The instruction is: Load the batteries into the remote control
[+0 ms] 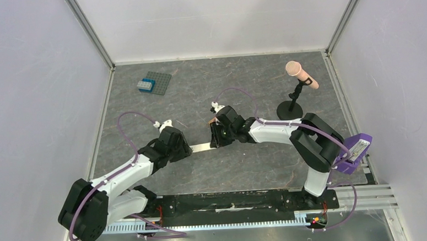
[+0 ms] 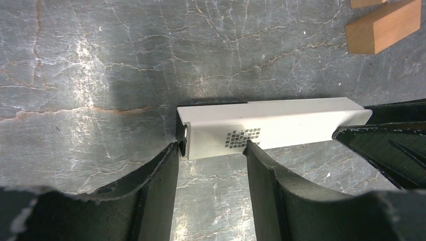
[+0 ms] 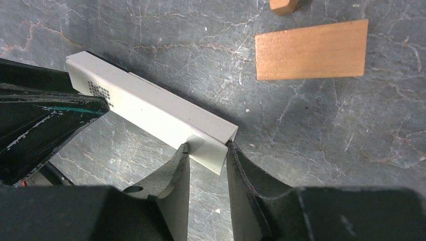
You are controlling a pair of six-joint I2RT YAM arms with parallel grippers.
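remote control (image 1: 201, 147): long slim cream-white plastic bar, flat on grey marbled table (image 1: 258, 168), centre of top view, spanning between the two grippers
right gripper (image 3: 206, 150): narrow, fingers pinch the bar's right end from both sides
left gripper (image 2: 211, 148): jaws spread, fingertips at bar's near edge by its left end, not clamping
dotted patch (image 2: 242, 138): dark print on bar, near left end
wooden block (image 3: 310, 49): orange-brown, upper right of right wrist view, apart from bar
studded plate (image 1: 158, 82): grey, with blue brick (image 1: 146, 85), upper left of top view
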